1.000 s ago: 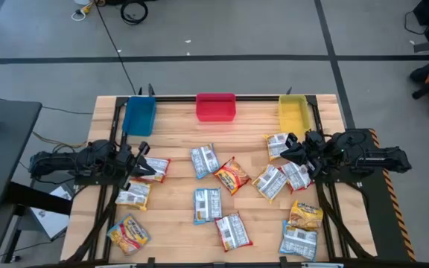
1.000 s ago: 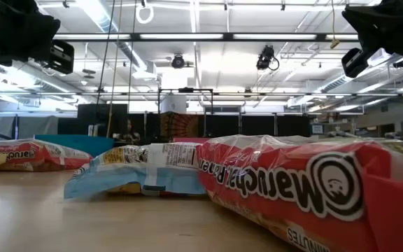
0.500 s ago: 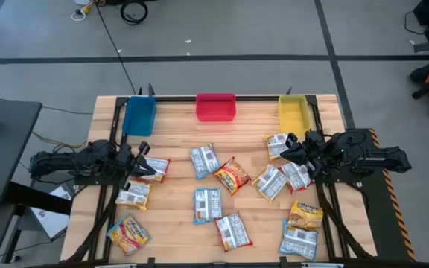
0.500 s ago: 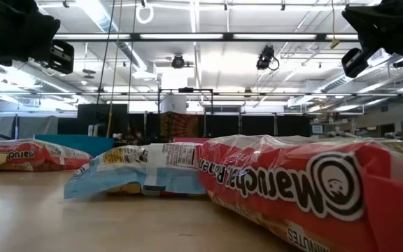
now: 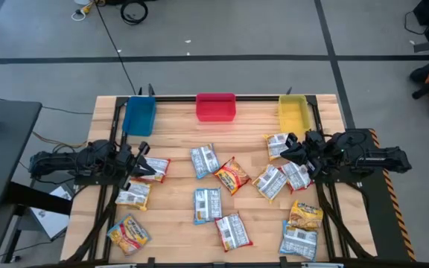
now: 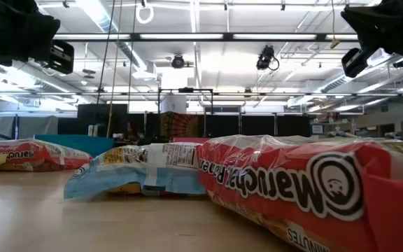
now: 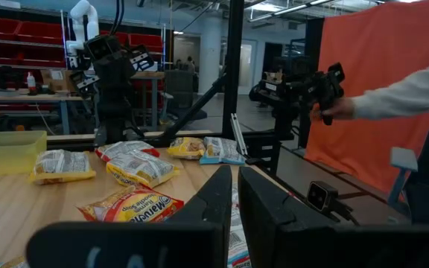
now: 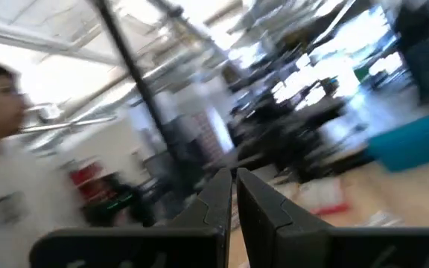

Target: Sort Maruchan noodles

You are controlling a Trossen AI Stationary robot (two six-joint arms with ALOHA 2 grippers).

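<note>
We see a pale wooden counter (image 5: 177,141) made of planks. Along its far edge sit three bins well apart: a blue bin (image 5: 139,115), a red bin (image 5: 215,107) and a yellow bin (image 5: 293,113). Scattered flat across the rest lie the Maruchan noodles (image 5: 232,176), about a dozen packets, some overlapping near the right side, others apart toward the near edge.

"Maruchan" reads upside down on the near red-and-white crinkly noodle packet (image 6: 306,192), and upright on the orange plastic packet (image 7: 132,205).
</note>
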